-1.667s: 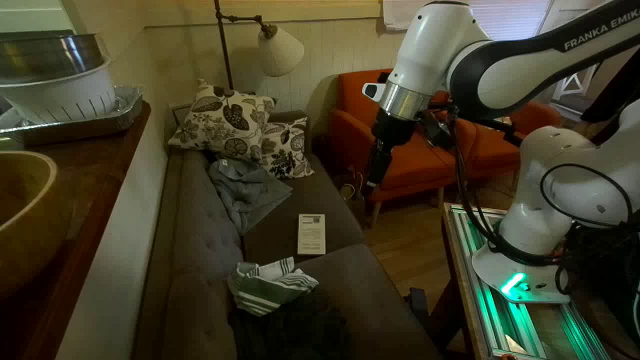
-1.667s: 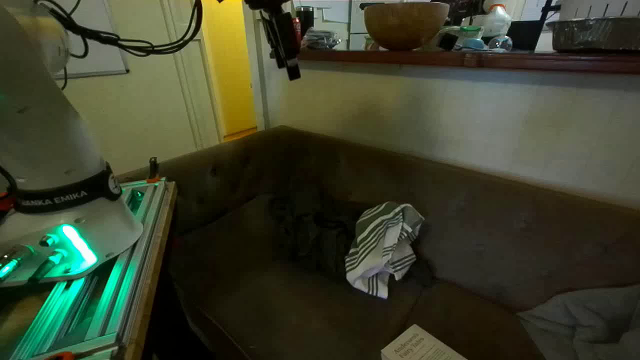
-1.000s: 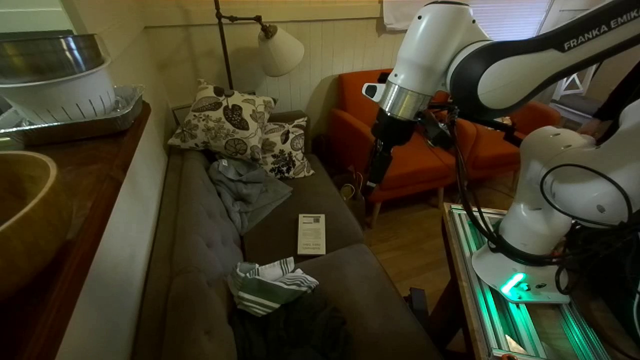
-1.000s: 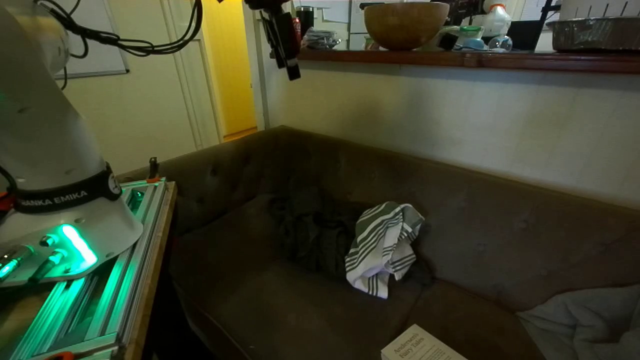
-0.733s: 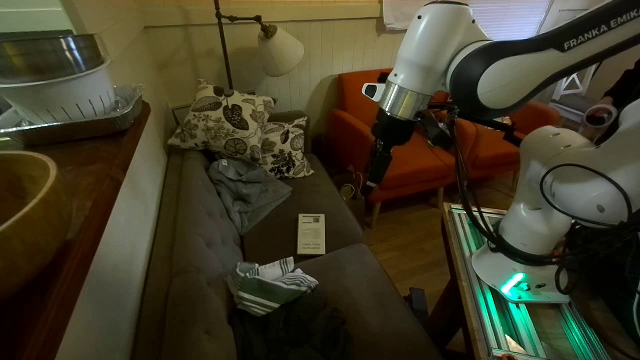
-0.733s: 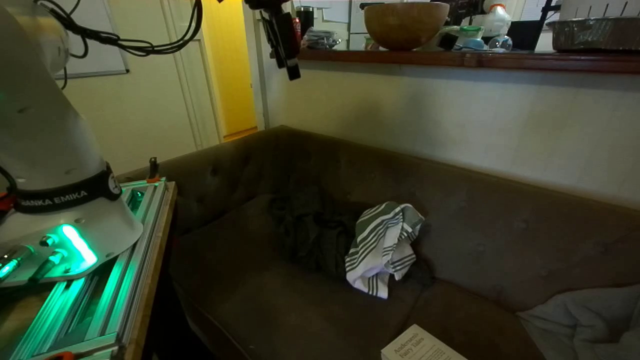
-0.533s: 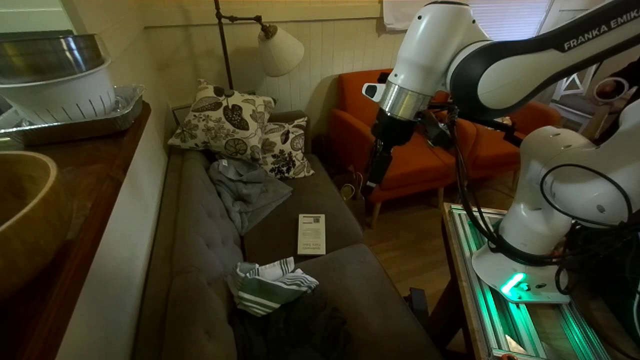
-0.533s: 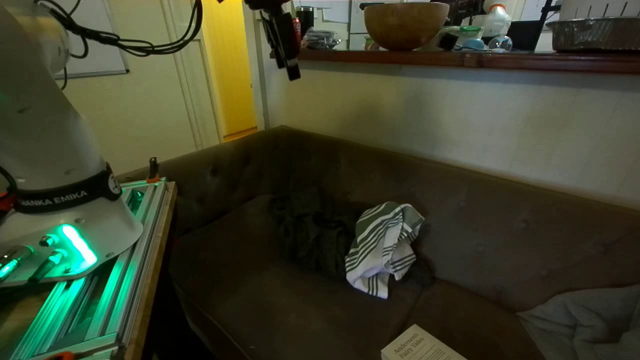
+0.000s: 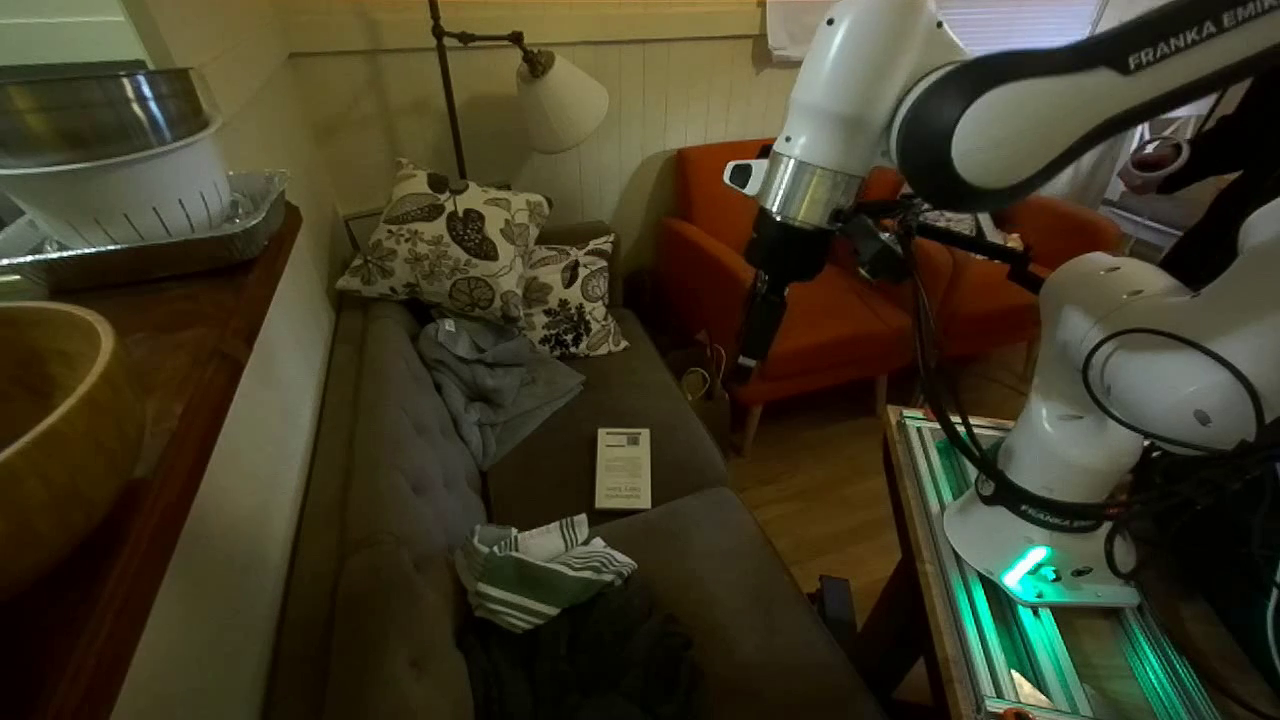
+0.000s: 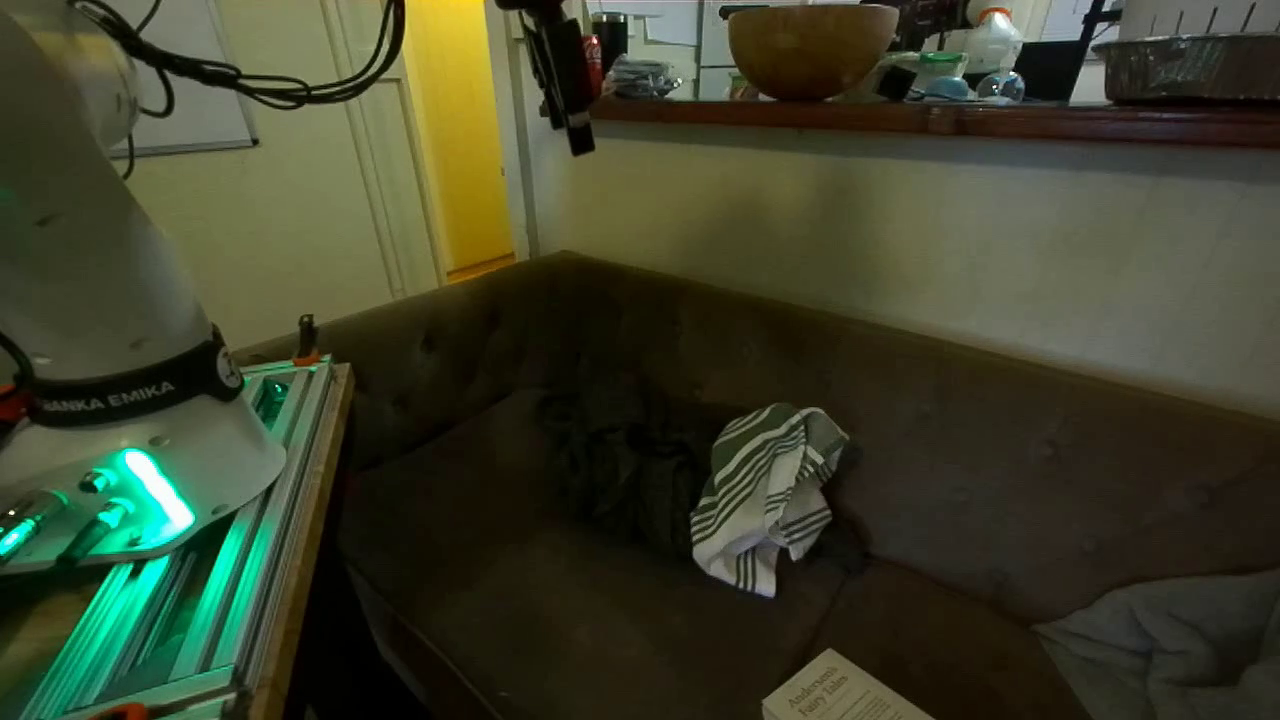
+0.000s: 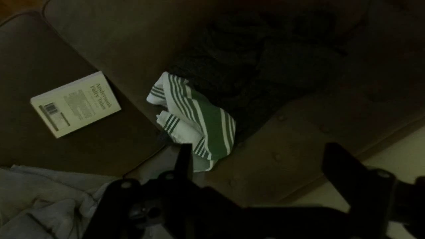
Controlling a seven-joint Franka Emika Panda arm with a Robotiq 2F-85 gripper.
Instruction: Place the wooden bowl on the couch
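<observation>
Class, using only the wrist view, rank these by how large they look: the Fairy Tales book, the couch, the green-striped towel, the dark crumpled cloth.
1. Couch, spanning most of the view
2. Dark crumpled cloth, edges hard to make out
3. Green-striped towel
4. Fairy Tales book, somewhat smaller

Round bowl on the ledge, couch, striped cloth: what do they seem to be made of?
Bowl: most likely wood, smooth, perhaps lightly sealed; warm tan-brown colour and a thick, paler rim.
Couch: woven or velvety upholstery, matte; button-dimpled back and seamed cushions.
Striped cloth: thin fabric, matte, perhaps cotton; it lies in soft folds, though the fibre can't be told.
</observation>
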